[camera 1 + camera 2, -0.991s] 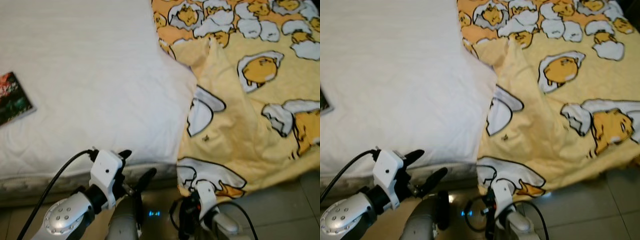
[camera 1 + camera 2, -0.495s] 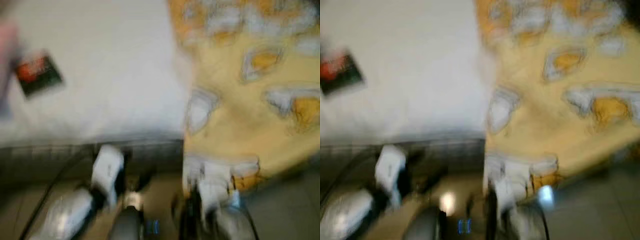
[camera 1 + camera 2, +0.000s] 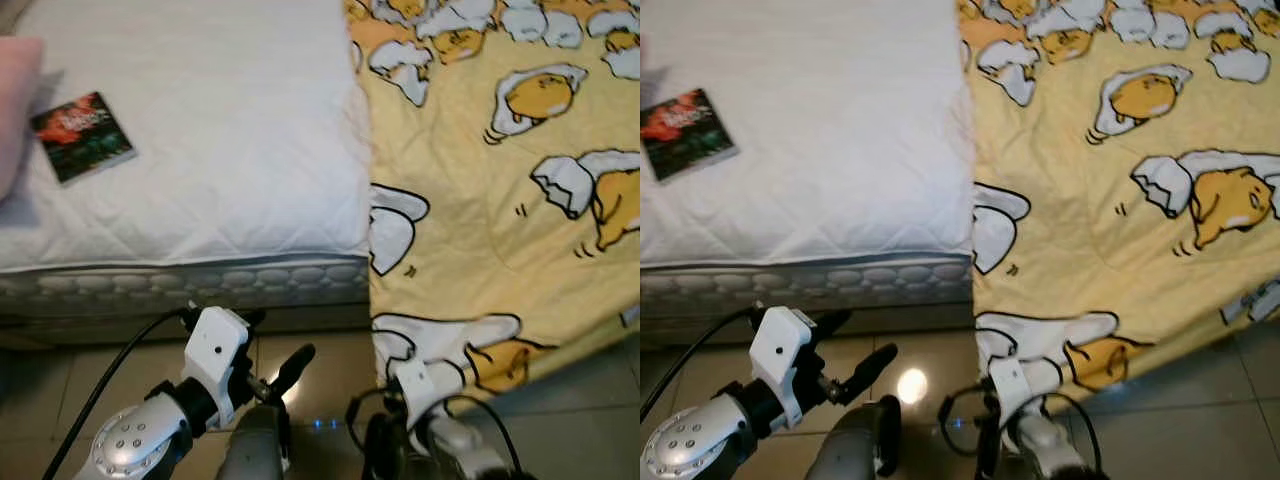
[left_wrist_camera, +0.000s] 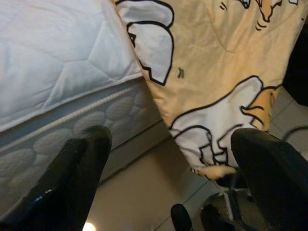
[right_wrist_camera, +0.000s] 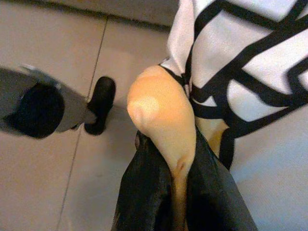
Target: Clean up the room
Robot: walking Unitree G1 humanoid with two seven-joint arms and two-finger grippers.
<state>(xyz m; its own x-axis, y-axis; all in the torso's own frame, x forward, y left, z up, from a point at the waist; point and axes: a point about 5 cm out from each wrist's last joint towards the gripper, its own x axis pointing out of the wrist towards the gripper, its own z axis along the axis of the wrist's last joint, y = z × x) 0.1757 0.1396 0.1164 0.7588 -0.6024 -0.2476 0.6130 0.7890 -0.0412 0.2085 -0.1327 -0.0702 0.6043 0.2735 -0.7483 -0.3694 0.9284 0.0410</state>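
Right gripper (image 5: pixel 175 166) pinches the yellow blanket (image 3: pixel 500 200) corner at five o'clock; left gripper (image 3: pixel 270 345) hovers wide at seven; a book (image 3: pixel 82 136) lies on the bed (image 3: pixel 220 150).

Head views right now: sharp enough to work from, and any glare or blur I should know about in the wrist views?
Left and right eye views: sharp, evenly lit; a small bright lamp reflection on the glossy floor. Left wrist view: bed and yellow blanket crisp, near fingers soft and dark. Right wrist view: the right gripper pinches a blanket fold, blurred from closeness.
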